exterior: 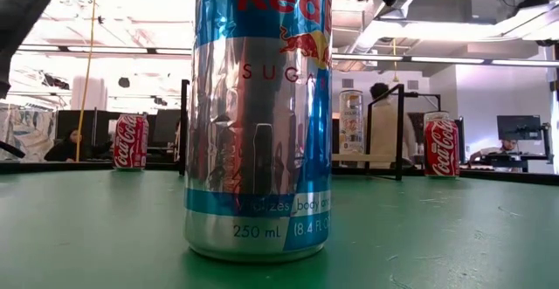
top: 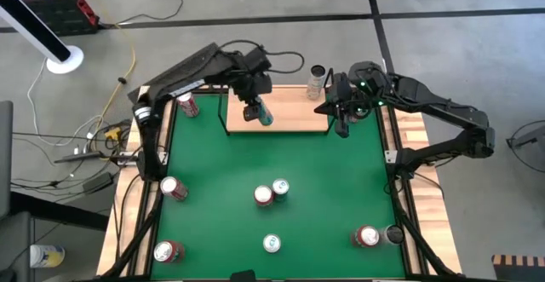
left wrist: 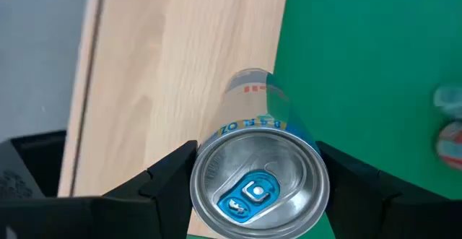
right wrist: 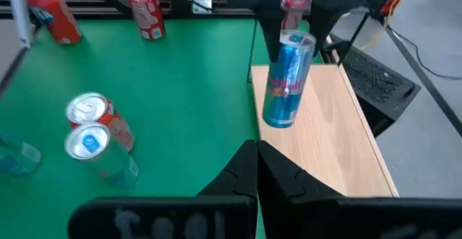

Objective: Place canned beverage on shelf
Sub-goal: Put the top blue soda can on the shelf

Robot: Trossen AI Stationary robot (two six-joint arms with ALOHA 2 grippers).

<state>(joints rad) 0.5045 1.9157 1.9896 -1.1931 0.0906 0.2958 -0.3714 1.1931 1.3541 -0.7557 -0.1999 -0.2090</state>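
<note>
Canned beverage (right wrist: 287, 80), a slim blue-and-silver one, hangs tilted just above the shelf (top: 289, 110), over the board's edge nearest the green table (top: 272, 158). The left gripper (left wrist: 256, 170) pinches it by the top, one finger on either side of the lid. The right gripper (right wrist: 256, 163) waits beside the shelf's other end, fingers pressed together, holding nothing. Other cans stand scattered on the table, some close to the shelf.

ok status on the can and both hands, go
Left hand gripping blue can over the shelf, near its table-side edge. Right hand shut, empty, beside shelf. Nothing blocking.
</note>
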